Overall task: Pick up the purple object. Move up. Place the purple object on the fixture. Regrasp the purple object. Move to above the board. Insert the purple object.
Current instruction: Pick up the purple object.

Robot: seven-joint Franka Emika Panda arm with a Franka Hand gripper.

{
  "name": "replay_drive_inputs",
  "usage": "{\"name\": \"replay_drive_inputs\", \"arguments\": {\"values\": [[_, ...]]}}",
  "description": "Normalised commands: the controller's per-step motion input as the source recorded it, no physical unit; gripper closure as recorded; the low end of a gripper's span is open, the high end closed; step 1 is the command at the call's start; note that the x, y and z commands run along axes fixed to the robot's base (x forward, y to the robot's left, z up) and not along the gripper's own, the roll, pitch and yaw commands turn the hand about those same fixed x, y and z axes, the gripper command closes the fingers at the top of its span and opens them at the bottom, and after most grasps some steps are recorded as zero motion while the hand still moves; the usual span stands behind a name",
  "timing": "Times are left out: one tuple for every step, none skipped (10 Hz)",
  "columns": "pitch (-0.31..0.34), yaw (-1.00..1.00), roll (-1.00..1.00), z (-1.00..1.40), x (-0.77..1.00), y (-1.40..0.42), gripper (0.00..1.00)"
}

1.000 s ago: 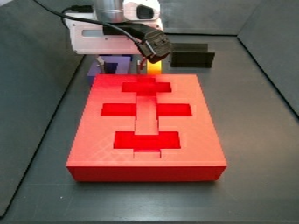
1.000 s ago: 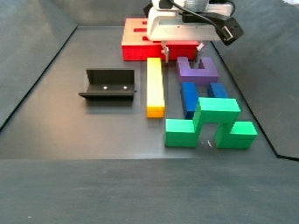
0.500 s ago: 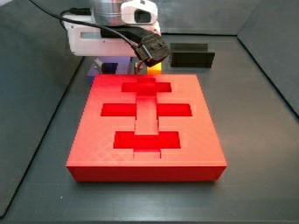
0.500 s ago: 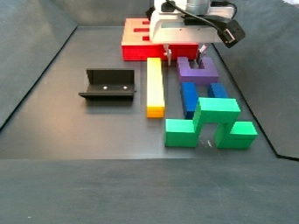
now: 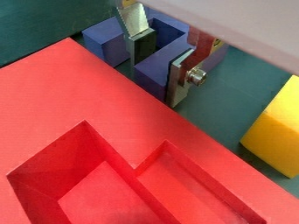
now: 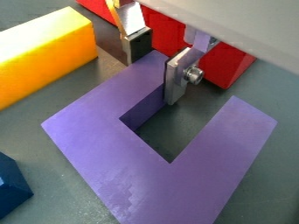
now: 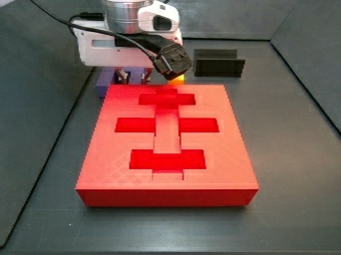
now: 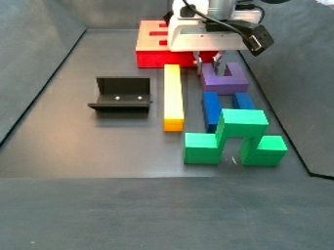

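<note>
The purple object [image 6: 163, 162] lies flat on the dark counter [image 8: 117, 146] just beside the far end of the red board [image 7: 167, 139], its two prongs and base forming a U that opens toward the board in a wrist view. In a side view it [image 8: 222, 80] sits at the head of a row of blocks, with a darker blue U-shaped block [image 8: 222, 103] a small gap away on the near side and a green block [image 8: 235, 135] beyond that. The claw [image 6: 156, 54] is low over the purple object, straddling one prong: one silver finger [image 6: 177, 74] stands inside the U's slot against the prong's inner wall, and the other finger [image 6: 132, 35] stands outside the same prong. The jaws are closing on the prong between them. In a wrist view the same fingers [image 5: 181, 77] show beside the board's edge [image 5: 82, 96], with the purple prong [image 5: 152, 57] between them. A yellow bar [image 8: 173, 98] lies parallel to the block row, near the claw's outer finger in a wrist view [image 6: 41, 52]. The fixture [image 8: 120, 96] stands well apart, on the far side of the yellow bar from the blocks.
</note>
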Motion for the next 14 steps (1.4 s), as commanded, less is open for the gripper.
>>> {"name": "replay_drive_inputs", "arguments": {"values": [[0.0, 0.0, 0.0, 0.0, 0.0, 0.0, 1.0], [0.0, 0.0, 0.0, 0.0, 0.0, 0.0, 1.0], [0.0, 0.0, 0.0, 0.0, 0.0, 0.0, 1.0], [0.0, 0.0, 0.0, 0.0, 0.0, 0.0, 1.0], [0.0, 0.0, 0.0, 0.0, 0.0, 0.0, 1.0], [0.0, 0.0, 0.0, 0.0, 0.0, 0.0, 1.0], [0.0, 0.0, 0.0, 0.0, 0.0, 0.0, 1.0], [0.0, 0.0, 0.0, 0.0, 0.0, 0.0, 1.0], [0.0, 0.0, 0.0, 0.0, 0.0, 0.0, 1.0], [0.0, 0.0, 0.0, 0.0, 0.0, 0.0, 1.0], [0.0, 0.0, 0.0, 0.0, 0.0, 0.0, 1.0], [0.0, 0.0, 0.0, 0.0, 0.0, 0.0, 1.0], [0.0, 0.0, 0.0, 0.0, 0.0, 0.0, 1.0], [0.0, 0.0, 0.0, 0.0, 0.0, 0.0, 1.0]]}}
